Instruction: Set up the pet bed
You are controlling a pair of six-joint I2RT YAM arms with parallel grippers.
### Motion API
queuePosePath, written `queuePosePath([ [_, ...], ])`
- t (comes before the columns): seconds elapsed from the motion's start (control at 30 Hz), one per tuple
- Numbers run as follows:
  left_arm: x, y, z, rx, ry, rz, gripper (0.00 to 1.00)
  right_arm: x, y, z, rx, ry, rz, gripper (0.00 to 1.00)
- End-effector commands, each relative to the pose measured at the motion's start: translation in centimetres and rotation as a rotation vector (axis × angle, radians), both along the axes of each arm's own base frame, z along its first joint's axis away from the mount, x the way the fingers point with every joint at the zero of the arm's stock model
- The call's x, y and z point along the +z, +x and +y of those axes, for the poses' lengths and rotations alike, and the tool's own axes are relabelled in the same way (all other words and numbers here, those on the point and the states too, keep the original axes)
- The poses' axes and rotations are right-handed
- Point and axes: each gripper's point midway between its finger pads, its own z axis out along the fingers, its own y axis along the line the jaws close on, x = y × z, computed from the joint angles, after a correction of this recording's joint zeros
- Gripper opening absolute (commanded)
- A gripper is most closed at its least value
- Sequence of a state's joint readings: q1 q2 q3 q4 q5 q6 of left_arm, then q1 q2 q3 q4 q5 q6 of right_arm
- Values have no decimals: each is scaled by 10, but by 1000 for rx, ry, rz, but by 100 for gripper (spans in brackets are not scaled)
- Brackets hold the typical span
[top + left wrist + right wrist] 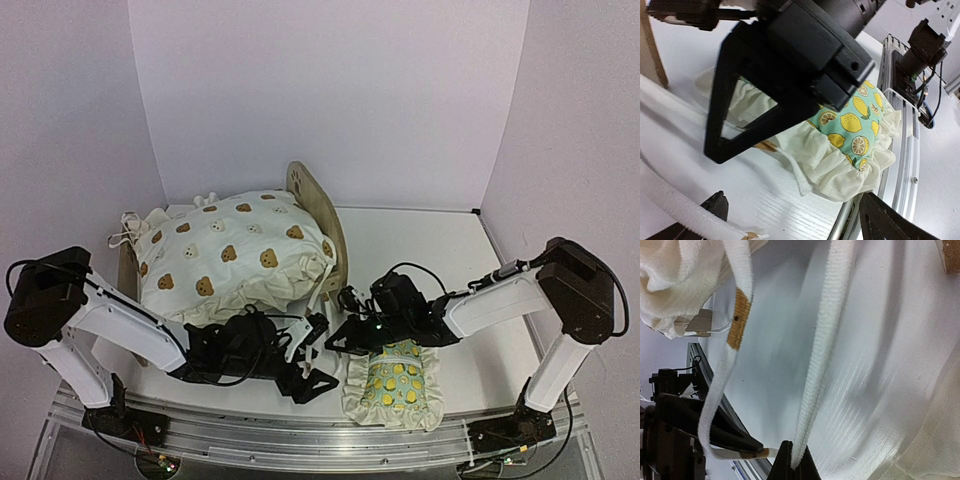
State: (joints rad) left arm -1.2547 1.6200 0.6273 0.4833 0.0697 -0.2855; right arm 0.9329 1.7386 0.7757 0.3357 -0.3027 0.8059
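At ten o'clock on the white tabletop [440,250] sits the small light-wood pet bed [318,215]. Its long axis runs nine to three, and its rounded paw-cutout headboard stands upright at the three o'clock end. A cream bear-print cushion [230,250] mounds over it, probably waiting to be tied down. The right fingers [790,465] pinch a white tie [825,340] of the cushion, apparently to draw it taut. The left fingers [312,355] stand wide just beside them, holding nothing.
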Motion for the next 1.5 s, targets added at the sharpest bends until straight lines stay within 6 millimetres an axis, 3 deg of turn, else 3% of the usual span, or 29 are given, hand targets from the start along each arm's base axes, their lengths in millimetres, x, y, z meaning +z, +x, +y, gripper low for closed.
queuePosePath([
  [0.0,2,20,26,140,38,-81,82,27,-2,14,51,44,-24,0],
  [0.1,10,25,31,164,51,-102,71,35,-2,21,66,67,-11,0],
  [0.27,8,11,27,55,137,-97,85,41,-1,29,79,79,-7,0],
  [0.37,11,17,39,104,163,-128,91,37,1,31,78,70,-1,0],
  [0.47,30,34,59,229,113,-196,98,26,1,30,71,44,16,0],
  [0.6,44,46,77,320,50,-272,99,19,1,34,68,39,48,0],
  [0.8,34,51,81,342,35,-321,95,31,8,55,76,78,51,0],
  [0.97,42,42,71,276,-46,-332,97,31,19,59,34,73,22,0],
  [1.23,22,29,36,144,-63,-277,99,19,36,57,-65,55,6,0],
  [1.47,18,44,19,194,-64,-309,92,18,39,53,-103,59,6,0],
])
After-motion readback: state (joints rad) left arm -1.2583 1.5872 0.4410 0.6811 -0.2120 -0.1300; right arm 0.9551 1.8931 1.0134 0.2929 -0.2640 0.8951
